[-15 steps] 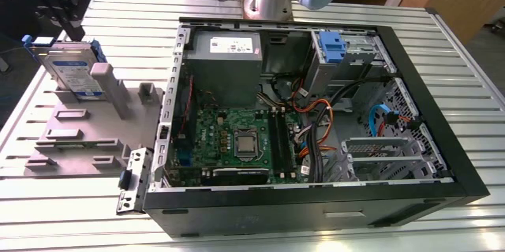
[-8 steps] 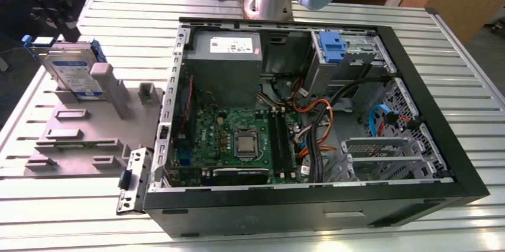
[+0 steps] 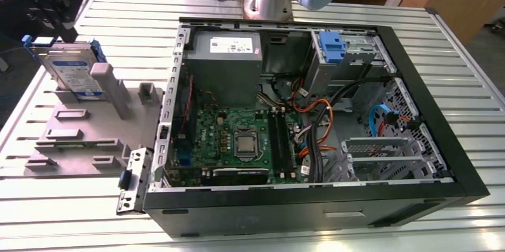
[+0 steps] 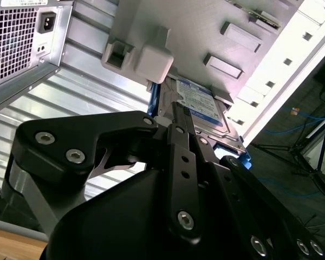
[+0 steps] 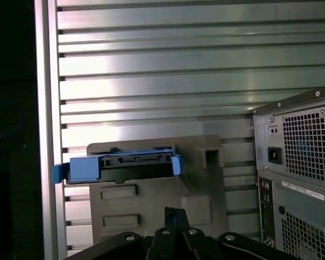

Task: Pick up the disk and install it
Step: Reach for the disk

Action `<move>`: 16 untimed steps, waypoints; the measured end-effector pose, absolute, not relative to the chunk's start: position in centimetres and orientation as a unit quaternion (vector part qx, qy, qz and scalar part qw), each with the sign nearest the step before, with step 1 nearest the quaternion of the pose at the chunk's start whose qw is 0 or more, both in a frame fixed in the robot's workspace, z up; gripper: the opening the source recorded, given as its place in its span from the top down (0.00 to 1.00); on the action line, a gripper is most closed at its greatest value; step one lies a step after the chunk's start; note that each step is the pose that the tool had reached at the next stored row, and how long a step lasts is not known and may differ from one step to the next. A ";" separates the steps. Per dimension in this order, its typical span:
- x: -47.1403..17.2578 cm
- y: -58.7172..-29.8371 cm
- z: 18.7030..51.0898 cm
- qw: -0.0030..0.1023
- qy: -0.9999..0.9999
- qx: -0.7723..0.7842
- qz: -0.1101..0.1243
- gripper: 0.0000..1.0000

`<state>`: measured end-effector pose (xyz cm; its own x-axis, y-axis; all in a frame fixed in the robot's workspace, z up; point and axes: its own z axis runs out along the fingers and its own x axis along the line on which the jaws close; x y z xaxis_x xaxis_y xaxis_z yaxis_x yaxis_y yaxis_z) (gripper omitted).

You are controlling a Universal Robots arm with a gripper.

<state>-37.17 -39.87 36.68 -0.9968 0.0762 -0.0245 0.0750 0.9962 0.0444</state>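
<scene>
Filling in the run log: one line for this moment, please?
disk: standing in grey fixture, not lifted | gripper: close by disk, grasp unclear | computer case: open, disk not installed

We log the disk [image 3: 73, 74] as silver-grey with a blue-and-white label and blue side rails. The holder [image 3: 83, 136] is plain matt grey. The table [image 3: 442, 33] is silver, ribbed in parallel stripes. The case [image 3: 316, 207] is black outside, the motherboard [image 3: 236, 136] green, the cage tab [image 3: 332, 44] blue.
</scene>
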 end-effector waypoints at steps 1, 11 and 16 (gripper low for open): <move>-37.2 -39.9 36.7 0.013 0.999 0.038 0.022 0.89; -37.4 -39.8 36.6 0.013 0.999 0.038 0.022 0.89; -37.8 -39.7 36.4 0.013 0.999 0.038 0.022 0.89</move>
<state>-37.84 -39.68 36.42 -0.9968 0.0762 -0.0246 0.0751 0.9962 0.0446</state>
